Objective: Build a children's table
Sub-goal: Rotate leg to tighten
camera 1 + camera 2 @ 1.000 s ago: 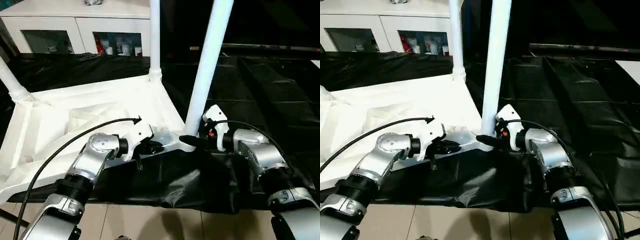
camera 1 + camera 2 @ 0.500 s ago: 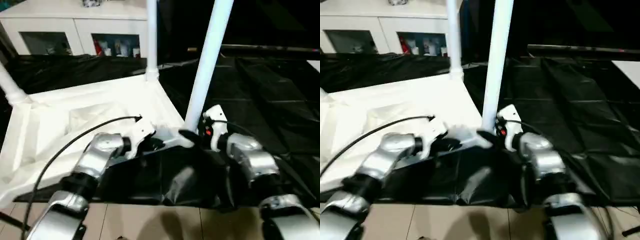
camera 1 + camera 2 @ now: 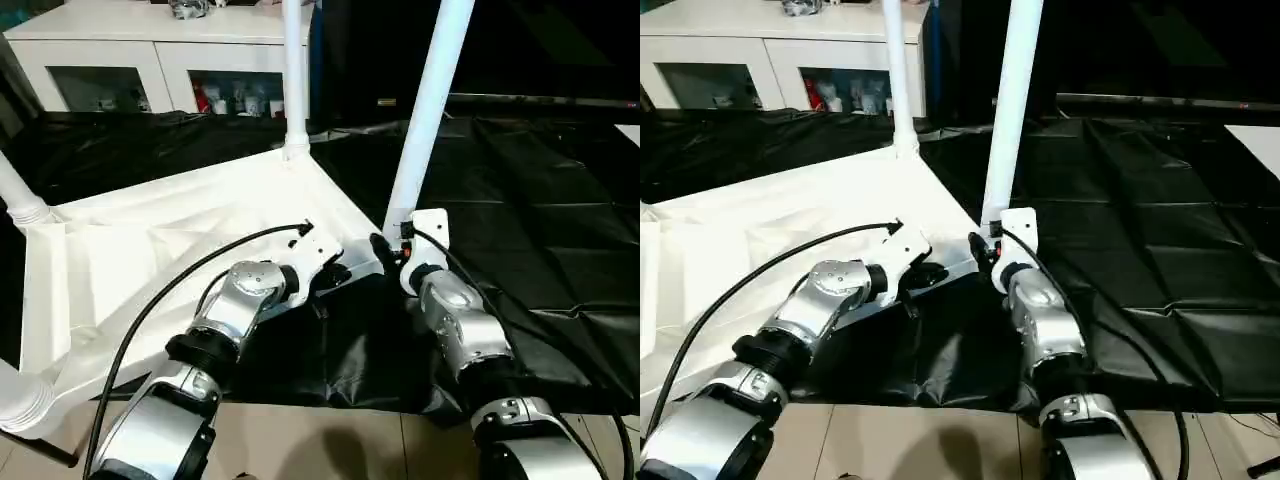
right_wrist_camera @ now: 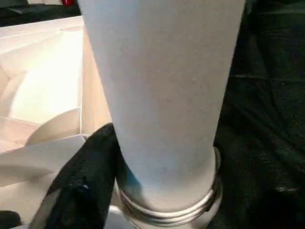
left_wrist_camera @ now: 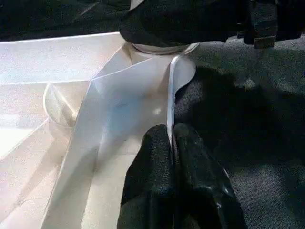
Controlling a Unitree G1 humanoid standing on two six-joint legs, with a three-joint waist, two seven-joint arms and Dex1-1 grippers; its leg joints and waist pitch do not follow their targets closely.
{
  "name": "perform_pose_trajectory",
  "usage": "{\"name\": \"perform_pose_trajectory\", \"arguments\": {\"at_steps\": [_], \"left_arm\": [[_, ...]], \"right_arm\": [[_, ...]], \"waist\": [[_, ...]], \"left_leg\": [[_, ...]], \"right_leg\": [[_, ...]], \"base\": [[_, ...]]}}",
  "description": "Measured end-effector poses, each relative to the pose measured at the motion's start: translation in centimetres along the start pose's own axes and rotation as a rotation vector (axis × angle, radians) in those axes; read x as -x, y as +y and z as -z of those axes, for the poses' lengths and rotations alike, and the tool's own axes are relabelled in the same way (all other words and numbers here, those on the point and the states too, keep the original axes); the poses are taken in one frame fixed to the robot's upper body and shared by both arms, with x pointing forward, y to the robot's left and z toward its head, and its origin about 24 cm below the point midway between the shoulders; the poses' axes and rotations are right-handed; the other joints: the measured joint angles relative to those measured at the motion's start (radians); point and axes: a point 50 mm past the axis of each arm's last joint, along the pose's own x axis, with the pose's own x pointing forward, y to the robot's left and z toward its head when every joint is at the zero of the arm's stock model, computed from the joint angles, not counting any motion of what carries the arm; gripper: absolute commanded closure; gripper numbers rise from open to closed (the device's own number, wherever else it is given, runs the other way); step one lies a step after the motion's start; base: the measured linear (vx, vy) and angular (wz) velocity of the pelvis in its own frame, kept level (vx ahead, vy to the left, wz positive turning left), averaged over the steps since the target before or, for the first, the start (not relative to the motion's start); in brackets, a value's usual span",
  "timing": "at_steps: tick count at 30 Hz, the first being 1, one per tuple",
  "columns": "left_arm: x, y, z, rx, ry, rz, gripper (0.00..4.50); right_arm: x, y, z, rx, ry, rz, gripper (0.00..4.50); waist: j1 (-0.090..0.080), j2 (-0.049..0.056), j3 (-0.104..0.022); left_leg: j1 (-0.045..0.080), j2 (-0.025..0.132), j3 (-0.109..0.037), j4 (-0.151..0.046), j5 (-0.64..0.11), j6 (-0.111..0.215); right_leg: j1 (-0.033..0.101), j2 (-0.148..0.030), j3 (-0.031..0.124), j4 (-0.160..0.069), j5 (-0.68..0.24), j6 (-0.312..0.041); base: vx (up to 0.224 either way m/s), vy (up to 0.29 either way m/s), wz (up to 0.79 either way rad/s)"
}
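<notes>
We are seating a leg (image 3: 428,110) in the near right corner socket of the upturned tabletop (image 3: 150,260), which lies on black sheeting. Our right gripper (image 3: 383,248) clasps the leg's base; our left gripper (image 5: 170,143) pinches the tabletop's rim just beside it. Next, we judge, comes twisting the leg home. No writing is legible.

White tabletop (image 3: 170,250) lies underside-up, white legs (image 3: 428,110) standing upright.

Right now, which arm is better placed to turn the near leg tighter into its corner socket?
Probably the right: its tool sits at the near leg, while the left tool pinches the tabletop edge.
</notes>
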Motion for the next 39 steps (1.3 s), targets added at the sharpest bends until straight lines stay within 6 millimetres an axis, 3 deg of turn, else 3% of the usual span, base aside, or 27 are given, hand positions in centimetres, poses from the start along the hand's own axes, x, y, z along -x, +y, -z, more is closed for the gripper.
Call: {"name": "perform_pose_trajectory", "arguments": {"at_steps": [7, 15, 23, 39], "left_arm": [[1.0, 0.6, 0.6, -0.023, -0.005, 0.006, 4.50], [3.2, 0.9, 1.4, -0.043, -0.028, 0.095, 4.50], [3.9, 1.0, 1.6, -0.052, -0.028, 0.158, 4.50], [4.5, 0.9, 1.8, -0.046, -0.027, 0.186, 4.50]], "right_arm": [[0.4, -0.7, -0.3, 0.044, 0.034, -0.161, 0.45], [1.9, -3.0, -2.0, 0.206, 0.088, -0.425, 0.45], [2.3, -2.8, -2.1, 0.250, 0.131, -0.580, 0.45], [2.5, -3.5, -2.4, 0.279, 0.158, -0.625, 1.84]], "waist": [[-0.010, 0.000, 0.000], [-0.006, 0.002, 0.000], [0.004, 0.002, 0.000], [0.005, 0.001, 0.001]], "left_leg": [[0.000, 0.000, 0.000, -0.003, 0.000, 0.000], [-0.001, 0.001, 0.000, -0.006, 0.000, 0.000], [-0.002, 0.001, 0.002, -0.003, 0.000, 0.000], [-0.002, 0.002, 0.002, -0.003, 0.000, 0.000]], "right_leg": [[-0.002, 0.000, -0.001, 0.000, 0.000, 0.000], [-0.004, 0.001, -0.002, 0.001, 0.003, -0.003], [-0.004, 0.001, 0.000, 0.000, 0.001, -0.003], [-0.004, 0.001, -0.001, 0.001, 0.001, -0.002]], "base": [[0.000, 0.000, 0.00], [0.000, 0.000, 0.00], [0.000, 0.000, 0.00], [0.000, 0.000, 0.00]]}}
